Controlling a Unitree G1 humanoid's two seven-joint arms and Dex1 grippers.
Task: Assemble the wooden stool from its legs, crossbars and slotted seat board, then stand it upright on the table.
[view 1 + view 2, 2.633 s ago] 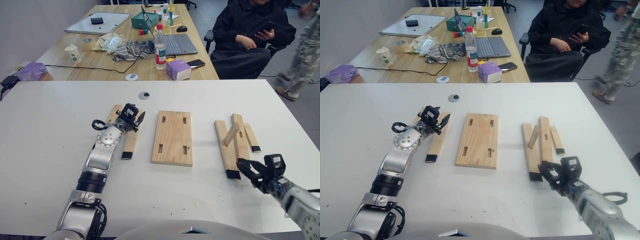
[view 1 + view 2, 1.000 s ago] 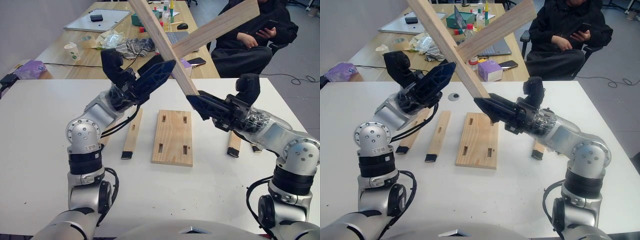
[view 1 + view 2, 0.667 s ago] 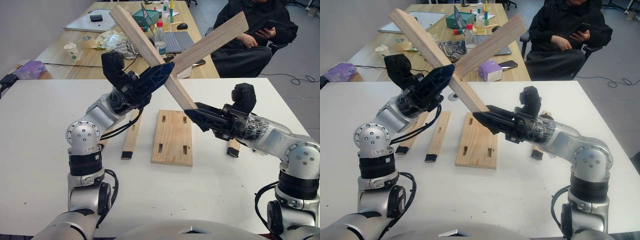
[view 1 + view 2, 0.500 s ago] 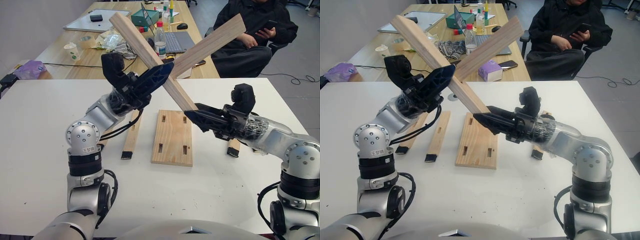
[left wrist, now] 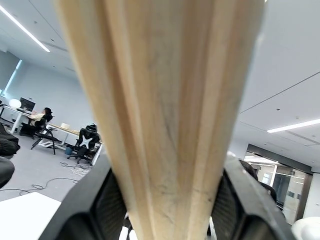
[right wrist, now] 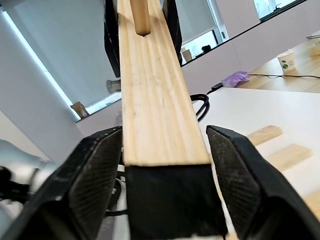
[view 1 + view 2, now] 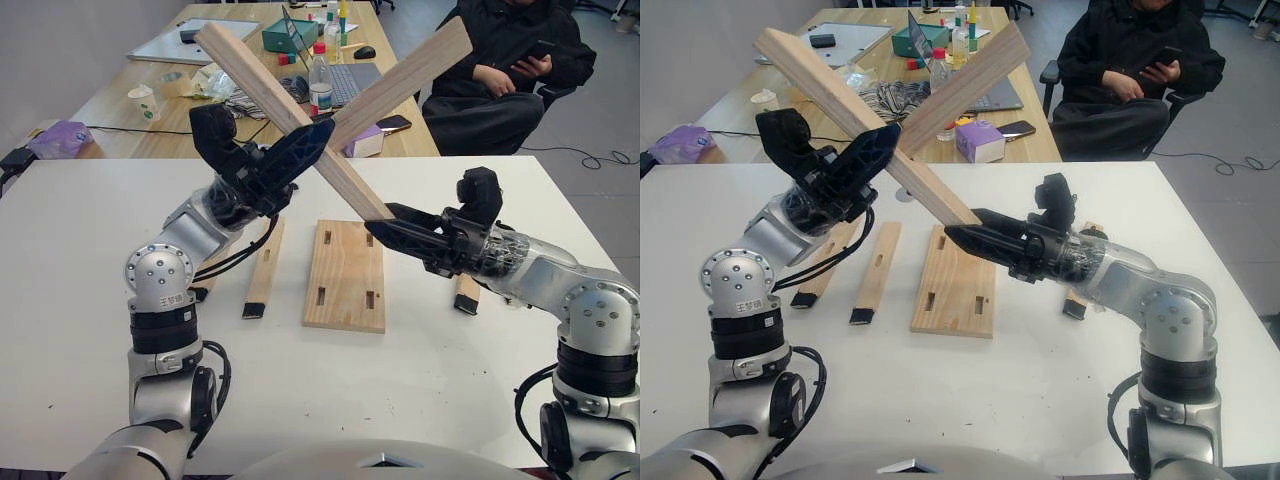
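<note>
Above seat board (image 7: 345, 275), left jaws clamping one leg (image 7: 410, 70), right jaws its black-tipped end (image 7: 257, 87).

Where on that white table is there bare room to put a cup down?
The widest bare patch of the table is the near strip in front of the seat board. The far left side, past the two lying legs, is bare too. The middle is crowded: the board, the legs, another leg on the right, and two crossed boards held overhead.
</note>
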